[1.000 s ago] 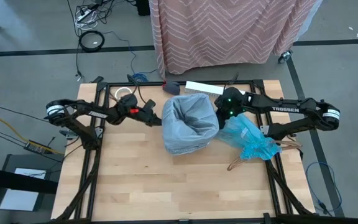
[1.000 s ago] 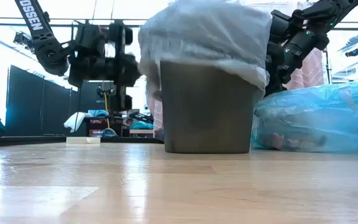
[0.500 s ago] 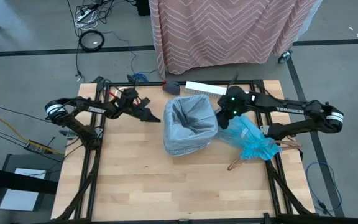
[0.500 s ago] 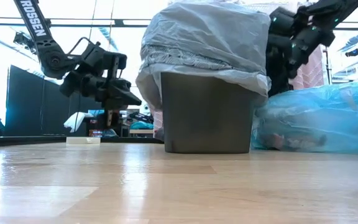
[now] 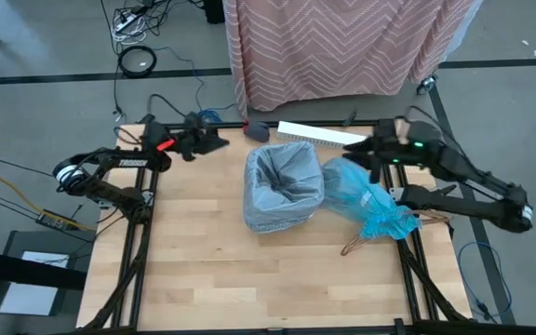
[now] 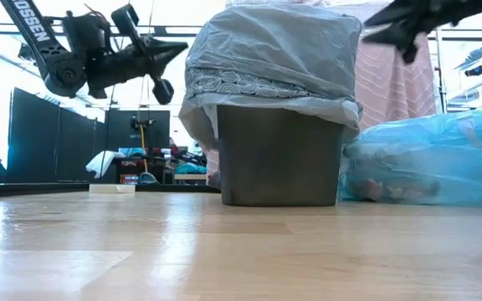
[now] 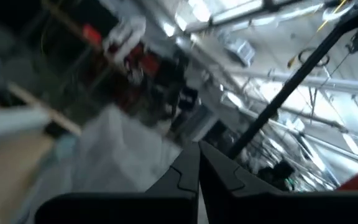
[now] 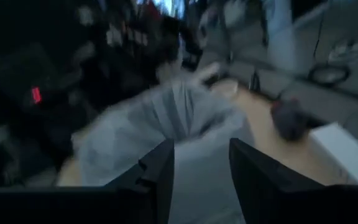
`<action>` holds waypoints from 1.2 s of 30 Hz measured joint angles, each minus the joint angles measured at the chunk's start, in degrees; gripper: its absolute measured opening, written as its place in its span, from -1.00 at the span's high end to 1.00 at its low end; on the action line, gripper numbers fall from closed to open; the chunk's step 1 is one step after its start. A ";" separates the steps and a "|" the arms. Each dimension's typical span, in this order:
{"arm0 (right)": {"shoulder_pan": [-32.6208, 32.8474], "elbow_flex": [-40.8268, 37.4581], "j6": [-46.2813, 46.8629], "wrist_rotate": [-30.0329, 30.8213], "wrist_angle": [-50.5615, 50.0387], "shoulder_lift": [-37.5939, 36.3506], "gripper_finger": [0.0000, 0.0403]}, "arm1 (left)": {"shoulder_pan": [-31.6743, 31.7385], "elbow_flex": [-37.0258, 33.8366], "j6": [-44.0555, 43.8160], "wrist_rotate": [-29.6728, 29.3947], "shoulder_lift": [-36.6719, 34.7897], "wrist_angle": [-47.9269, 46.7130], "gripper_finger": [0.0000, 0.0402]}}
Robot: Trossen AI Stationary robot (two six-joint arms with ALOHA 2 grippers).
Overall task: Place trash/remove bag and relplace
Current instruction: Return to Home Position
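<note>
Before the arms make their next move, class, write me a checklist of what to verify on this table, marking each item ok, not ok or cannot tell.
1. The grey trash bag lines the bin, its edge folded over the rim: ok.
2. The blue bag is out of the bin, lying on the table beside it: ok.
3. The left arm is apart from the bin, jaws shut on nothing: ok.
4. The right arm is raised above the blue bag, jaws open and empty: ok.
5. No trash loose on the table: cannot tell; a brown thing lies by the blue bag.
</note>
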 joint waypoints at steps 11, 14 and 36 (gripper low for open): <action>-1.79 -5.98 7.84 12.14 -10.83 -27.03 0.57 | 6.00 -11.94 2.66 -7.88 -2.89 8.58 0.96; -1.78 -13.25 13.01 9.63 -0.41 -30.81 0.66 | 7.02 -17.27 1.82 -10.10 -6.13 8.42 0.96; 2.14 -38.53 17.51 -8.95 22.69 -30.42 0.99 | 15.10 -24.37 2.62 18.61 -32.04 8.70 0.96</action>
